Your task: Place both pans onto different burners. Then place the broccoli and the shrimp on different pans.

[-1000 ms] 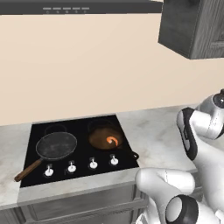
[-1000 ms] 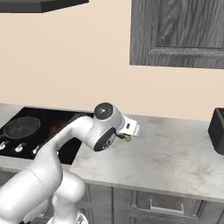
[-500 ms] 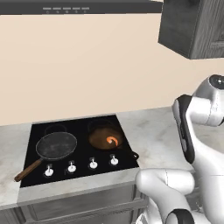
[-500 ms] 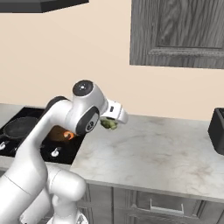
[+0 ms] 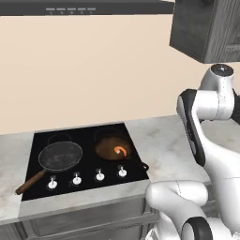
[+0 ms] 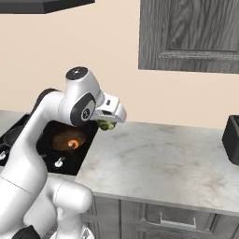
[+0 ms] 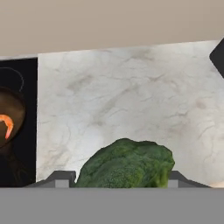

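The broccoli [image 7: 127, 164] is clamped in the pincer [image 6: 107, 124] above the surface [image 6: 177, 163] just right of the cooktop [image 5: 84, 164], where the shrimp [image 5: 120, 151] is seen in the brown pan [image 5: 112, 149].

Arm [image 6: 44, 121]: glossy white shell throughout, built from rounded tubular links. Dark grey to black bands sit at the joints between links. One joint housing carries a flat dark circular end cap with a small pale mark at its centre; a second cap on top is dark grey with a lighter ring. Hand section [image 6: 109, 108]: white, boxy, with a small dark slot on its upper face. Lower body, left base view: bulbous white links [image 5: 180, 194], black inlay along the inner edge of the upright link, dark round cap low at the base.
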Tool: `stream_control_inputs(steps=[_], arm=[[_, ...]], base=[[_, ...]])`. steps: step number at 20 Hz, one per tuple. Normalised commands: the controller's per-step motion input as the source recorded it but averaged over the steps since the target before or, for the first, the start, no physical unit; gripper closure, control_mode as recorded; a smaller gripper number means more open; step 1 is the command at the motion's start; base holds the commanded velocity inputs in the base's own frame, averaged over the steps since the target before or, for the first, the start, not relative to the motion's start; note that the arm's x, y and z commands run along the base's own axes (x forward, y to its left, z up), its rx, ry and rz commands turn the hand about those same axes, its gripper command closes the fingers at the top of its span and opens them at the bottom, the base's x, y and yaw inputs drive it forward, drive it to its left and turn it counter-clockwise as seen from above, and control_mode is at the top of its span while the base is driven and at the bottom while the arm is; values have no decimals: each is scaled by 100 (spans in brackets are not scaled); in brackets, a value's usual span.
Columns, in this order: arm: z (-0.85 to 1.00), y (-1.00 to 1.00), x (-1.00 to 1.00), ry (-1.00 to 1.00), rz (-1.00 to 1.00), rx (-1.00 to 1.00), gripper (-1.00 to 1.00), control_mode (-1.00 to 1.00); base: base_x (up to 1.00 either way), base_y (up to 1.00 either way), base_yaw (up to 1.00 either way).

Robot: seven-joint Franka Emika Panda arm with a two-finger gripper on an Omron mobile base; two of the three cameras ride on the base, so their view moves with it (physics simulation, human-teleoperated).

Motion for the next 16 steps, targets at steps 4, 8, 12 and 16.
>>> stream_control_inputs(steps=[4, 8, 12, 16], arm=[[0, 4, -6, 2, 0, 0, 100, -100], [0, 0, 0, 0, 0, 0, 100, 100], [0, 0, 0, 0, 0, 0, 100, 100], [0, 0, 0, 0, 0, 0, 100, 100]], base=[[0, 0, 0], [-42, 16, 0], [-68, 59, 0], [-31, 98, 0]])
